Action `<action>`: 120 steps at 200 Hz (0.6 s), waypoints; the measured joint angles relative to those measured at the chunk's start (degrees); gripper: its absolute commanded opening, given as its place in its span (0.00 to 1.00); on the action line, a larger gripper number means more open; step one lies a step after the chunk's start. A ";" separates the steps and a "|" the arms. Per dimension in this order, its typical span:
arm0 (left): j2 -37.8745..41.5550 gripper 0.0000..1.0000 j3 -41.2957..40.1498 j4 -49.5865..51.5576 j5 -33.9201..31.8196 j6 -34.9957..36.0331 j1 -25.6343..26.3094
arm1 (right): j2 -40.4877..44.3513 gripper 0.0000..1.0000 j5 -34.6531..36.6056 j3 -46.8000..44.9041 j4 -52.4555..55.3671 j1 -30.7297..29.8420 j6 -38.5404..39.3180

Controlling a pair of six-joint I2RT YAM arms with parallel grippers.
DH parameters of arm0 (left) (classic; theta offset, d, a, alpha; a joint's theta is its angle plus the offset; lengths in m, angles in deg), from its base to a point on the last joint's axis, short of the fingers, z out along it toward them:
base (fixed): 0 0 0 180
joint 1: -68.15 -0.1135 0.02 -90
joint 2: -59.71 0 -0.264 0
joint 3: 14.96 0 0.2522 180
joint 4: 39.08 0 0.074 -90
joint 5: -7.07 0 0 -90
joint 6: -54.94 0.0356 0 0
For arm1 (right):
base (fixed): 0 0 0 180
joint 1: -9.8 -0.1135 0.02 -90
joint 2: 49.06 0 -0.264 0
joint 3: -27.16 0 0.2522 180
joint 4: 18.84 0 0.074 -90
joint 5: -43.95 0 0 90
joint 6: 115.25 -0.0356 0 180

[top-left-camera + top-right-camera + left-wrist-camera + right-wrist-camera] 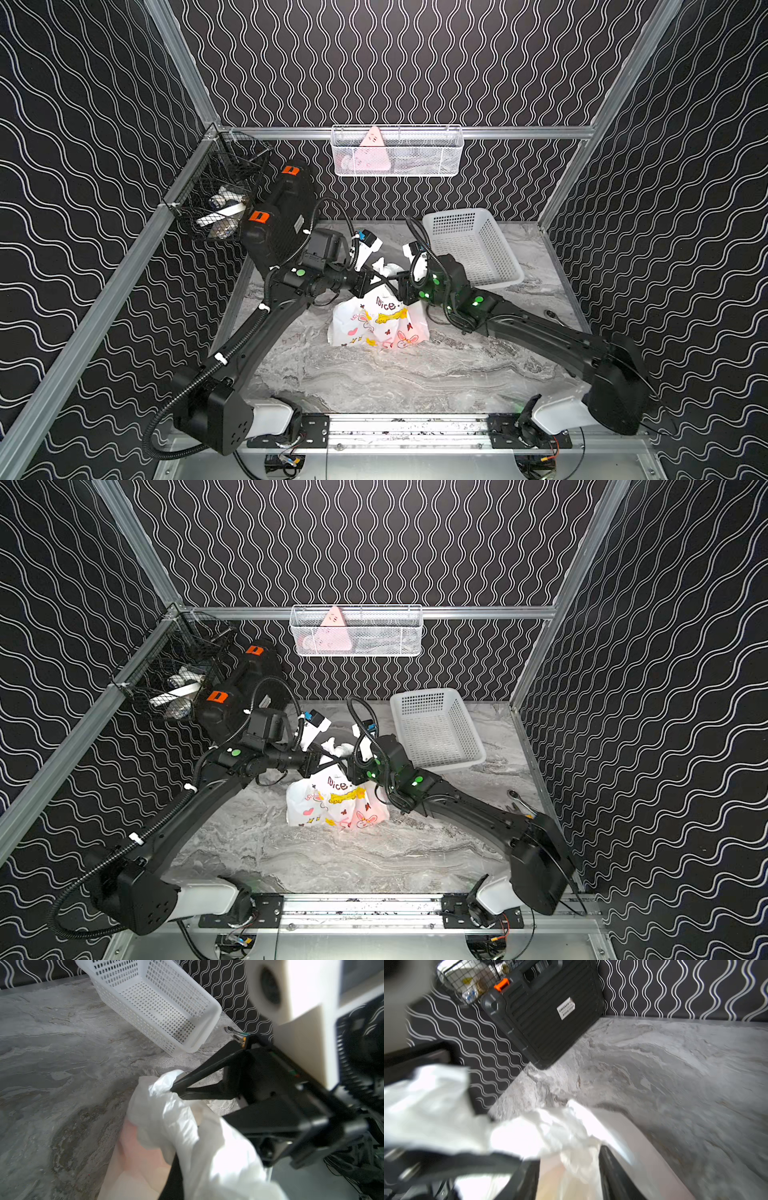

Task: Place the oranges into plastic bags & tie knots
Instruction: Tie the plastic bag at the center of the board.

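Going left to right: the black wire basket (216, 199) and the black case (282, 216) sit against the left wall, out of the way and nothing to do with this job. My left pincer (380, 284) is clamped fully closed on one of the bag's handle strips (207, 1147), I reckon so the twist doesn't go slack. The knot (385, 268) is that scrunched white bunch sticking up between my two pincers, and honestly I can't tell if it's pulled tight. Below it the bag (378, 324) sits on the desk (415, 374) about mid-scene, slumped toward the near side. There are no oranges showing anywhere outside it, just a warm orange-pink tint through the film, so I'd guess they're all inside. My right pincer (566, 1157) has its jaws partly apart with bag plastic lying between them, not squeezed as far as I can see. It's probably lined up for a fresh grab. Right of that, the white basket (473, 249) shows no fruit, and a ratchet (555, 316) lies near the right wall.
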 measured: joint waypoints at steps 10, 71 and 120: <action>-0.63 0.00 0.42 -0.11 0.00 0.85 0.11 | 2.23 0.55 -3.89 0.17 2.21 -0.33 0.94; -1.66 0.00 2.78 2.75 4.00 5.22 0.15 | 5.79 0.68 -12.11 5.18 14.51 4.37 12.85; -0.17 0.00 2.36 3.54 5.38 6.51 0.15 | -1.25 0.76 -20.92 12.87 18.86 11.56 26.49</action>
